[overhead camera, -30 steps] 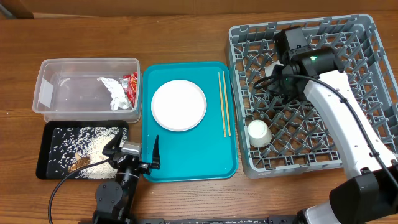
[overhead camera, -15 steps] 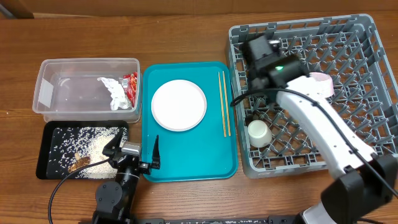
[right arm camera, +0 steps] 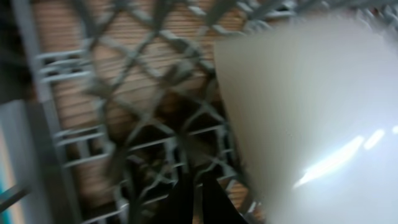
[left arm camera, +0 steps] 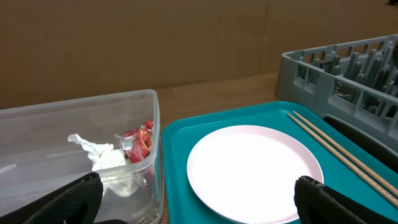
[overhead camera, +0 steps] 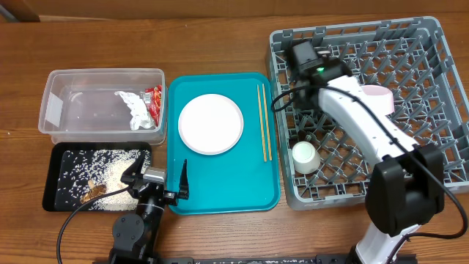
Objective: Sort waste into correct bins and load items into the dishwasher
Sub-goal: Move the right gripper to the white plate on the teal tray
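Note:
The pale plate and two chopsticks lie on the teal tray. The grey dish rack holds a pink bowl and a white cup. My right wrist hovers over the rack's back left part. The right gripper is shut and empty above the lattice, beside a whitish glossy dish. Wrappers sit in the clear tub. Rice covers the black tray. My left gripper rests open at the teal tray's front left corner.
The rack's left wall runs close beside the right gripper, with the teal tray just beyond it. The rack's upright pegs stand around the pink bowl. Bare wooden table runs along the back.
My right arm swung left across the rack, away from the pink bowl, which now shows resting in the rack. Its jaws closed. The left arm stayed still.

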Tool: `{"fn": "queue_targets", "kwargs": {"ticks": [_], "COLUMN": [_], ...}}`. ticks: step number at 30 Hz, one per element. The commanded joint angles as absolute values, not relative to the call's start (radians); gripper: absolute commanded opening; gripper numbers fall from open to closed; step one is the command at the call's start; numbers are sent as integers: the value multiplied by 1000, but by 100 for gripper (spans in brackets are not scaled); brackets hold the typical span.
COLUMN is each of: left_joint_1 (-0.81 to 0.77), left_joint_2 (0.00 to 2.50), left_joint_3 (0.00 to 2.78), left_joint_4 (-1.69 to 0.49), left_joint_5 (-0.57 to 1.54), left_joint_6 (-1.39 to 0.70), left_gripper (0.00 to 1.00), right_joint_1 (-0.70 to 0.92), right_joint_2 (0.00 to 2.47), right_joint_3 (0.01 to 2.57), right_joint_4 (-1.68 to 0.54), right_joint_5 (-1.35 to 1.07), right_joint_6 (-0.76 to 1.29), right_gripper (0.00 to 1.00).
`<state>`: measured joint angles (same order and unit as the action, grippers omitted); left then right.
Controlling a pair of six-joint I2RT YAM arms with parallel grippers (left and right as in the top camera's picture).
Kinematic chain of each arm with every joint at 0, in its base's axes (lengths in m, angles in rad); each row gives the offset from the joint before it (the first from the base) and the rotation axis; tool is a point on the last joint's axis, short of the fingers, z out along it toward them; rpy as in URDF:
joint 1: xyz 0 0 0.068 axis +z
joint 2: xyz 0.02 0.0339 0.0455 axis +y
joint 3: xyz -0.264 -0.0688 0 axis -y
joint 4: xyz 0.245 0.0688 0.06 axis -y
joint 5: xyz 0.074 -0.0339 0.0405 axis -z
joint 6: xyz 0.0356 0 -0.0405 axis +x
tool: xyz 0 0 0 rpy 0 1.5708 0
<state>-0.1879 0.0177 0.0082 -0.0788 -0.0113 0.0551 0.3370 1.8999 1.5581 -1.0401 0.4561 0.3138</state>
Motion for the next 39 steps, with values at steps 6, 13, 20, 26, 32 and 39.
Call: {"fn": "queue_targets", "kwargs": {"ticks": [6,13,20,26,32,39], "left_joint_1": [-190,-190,-190,-190,-190,-190], "left_joint_2": [14,14,14,14,14,14], "left_joint_3": [6,6,6,6,6,6], "left_joint_4": [-78,-78,-78,-78,-78,-78], "left_joint_5": [0,1,0,1,1,1], "left_joint_6": [46,46,46,46,46,46], "left_gripper": [100,100,100,100,100,100], "right_joint_1": [329,398,432,434,465,552], "right_joint_2": [1858,1821,1771,1789,1851,1960], "right_joint_3": [1642,1642,1644,1639,1608,1575], "right_joint_4": [-1135,-1135,-1106,-1076,-1036,-984], "right_joint_5": [410,408,307,98,-23,-91], "right_joint_6": [333,334,334,356,379,382], "right_gripper": [13,13,18,19,25,40]}}
